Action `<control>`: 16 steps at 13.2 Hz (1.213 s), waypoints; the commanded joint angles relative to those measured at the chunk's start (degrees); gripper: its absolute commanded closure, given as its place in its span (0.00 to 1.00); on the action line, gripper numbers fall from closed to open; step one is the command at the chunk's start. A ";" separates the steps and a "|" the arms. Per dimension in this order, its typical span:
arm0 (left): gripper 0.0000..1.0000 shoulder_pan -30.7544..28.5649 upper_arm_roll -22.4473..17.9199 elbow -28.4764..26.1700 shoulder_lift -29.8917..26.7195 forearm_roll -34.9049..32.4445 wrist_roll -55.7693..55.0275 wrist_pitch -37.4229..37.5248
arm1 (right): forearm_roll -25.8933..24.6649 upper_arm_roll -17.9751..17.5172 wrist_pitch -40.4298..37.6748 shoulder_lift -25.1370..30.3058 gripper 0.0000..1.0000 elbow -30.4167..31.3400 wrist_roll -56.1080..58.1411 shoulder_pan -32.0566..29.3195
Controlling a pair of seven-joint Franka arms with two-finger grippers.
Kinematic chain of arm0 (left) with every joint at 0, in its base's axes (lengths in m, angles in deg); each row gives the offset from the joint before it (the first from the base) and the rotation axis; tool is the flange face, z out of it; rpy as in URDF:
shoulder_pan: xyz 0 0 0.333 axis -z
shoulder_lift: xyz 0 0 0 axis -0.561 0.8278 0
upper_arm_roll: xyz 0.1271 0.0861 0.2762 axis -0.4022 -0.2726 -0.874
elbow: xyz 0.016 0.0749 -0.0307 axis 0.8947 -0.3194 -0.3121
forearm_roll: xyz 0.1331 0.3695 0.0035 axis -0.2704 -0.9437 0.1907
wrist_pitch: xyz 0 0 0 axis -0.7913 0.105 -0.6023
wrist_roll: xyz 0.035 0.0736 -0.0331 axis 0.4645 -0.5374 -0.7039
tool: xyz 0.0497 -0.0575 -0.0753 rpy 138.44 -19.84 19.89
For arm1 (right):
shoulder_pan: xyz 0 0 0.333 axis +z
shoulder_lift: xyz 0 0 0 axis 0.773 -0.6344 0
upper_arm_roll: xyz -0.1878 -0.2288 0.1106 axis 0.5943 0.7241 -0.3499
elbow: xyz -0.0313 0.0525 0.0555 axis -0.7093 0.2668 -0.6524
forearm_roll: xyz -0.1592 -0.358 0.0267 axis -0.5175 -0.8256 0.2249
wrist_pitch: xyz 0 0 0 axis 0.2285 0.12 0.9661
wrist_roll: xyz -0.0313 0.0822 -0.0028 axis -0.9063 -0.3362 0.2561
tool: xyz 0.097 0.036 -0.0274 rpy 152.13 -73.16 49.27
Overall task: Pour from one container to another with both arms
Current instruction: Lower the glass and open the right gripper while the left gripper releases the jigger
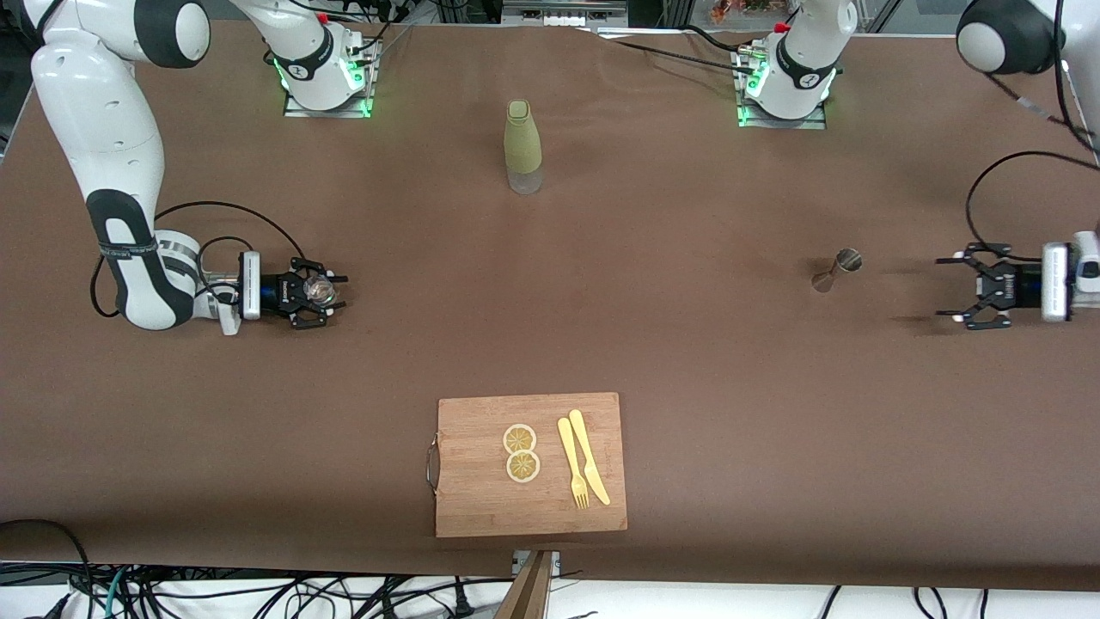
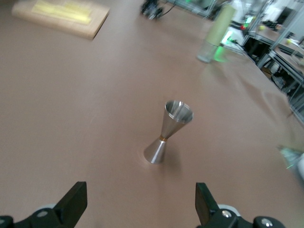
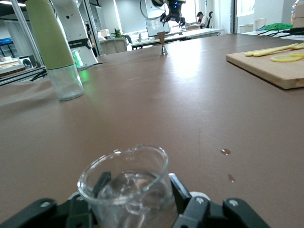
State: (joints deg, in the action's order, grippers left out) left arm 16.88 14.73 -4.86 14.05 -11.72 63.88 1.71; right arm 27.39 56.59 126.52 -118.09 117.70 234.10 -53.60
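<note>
The tiny clear glass tumbler [image 1: 321, 291] stands between the fingers of my right gripper [image 1: 331, 294], low at the right arm's end of the table. In the right wrist view both black fingers [image 3: 176, 187] are at the tumbler's [image 3: 124, 183] sides, and the right gripper [image 3: 138, 184] is opening around it. The silvery hourglass jigger [image 1: 838, 269] stands upright on the brown cloth toward the left arm's end. My left gripper [image 1: 950, 289] hangs raised beside it, open and apart from it. In the left wrist view the jigger [image 2: 171, 133] is ahead of the spread left gripper [image 2: 140, 194].
The olive-green sleeved bottle [image 1: 522, 146] stands mid-table near the bases. A wooden cutting board [image 1: 481, 507] lies near the front edge with two lemon slices [image 1: 521, 452], a yellow fork [image 1: 572, 464] and knife [image 1: 589, 456]. Two small drops [image 3: 225, 152] lie on the cloth by the tumbler.
</note>
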 commanded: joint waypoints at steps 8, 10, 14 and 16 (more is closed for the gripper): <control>0.00 17.93 3.07 -0.31 -19.38 -11.43 -78.05 -2.05 | -10.48 6.09 1.88 5.05 0.00 0.11 -4.35 -2.56; 0.00 18.65 9.56 2.76 -21.31 -19.05 -89.83 -4.86 | -13.21 8.46 1.80 8.31 0.00 0.11 -10.04 -2.48; 0.00 21.20 13.72 5.50 -22.99 -28.23 -91.47 -5.84 | -21.47 8.74 2.23 17.61 0.00 0.46 -27.60 -2.21; 0.00 21.20 13.38 5.76 -24.83 -28.41 -91.73 -6.53 | -26.12 8.91 2.41 22.18 0.00 0.46 -38.84 -1.77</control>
State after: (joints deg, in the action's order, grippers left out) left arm 38.48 28.42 0.44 -9.11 -38.43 -27.56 -4.21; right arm 5.41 65.71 127.90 -101.33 116.44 204.14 -55.72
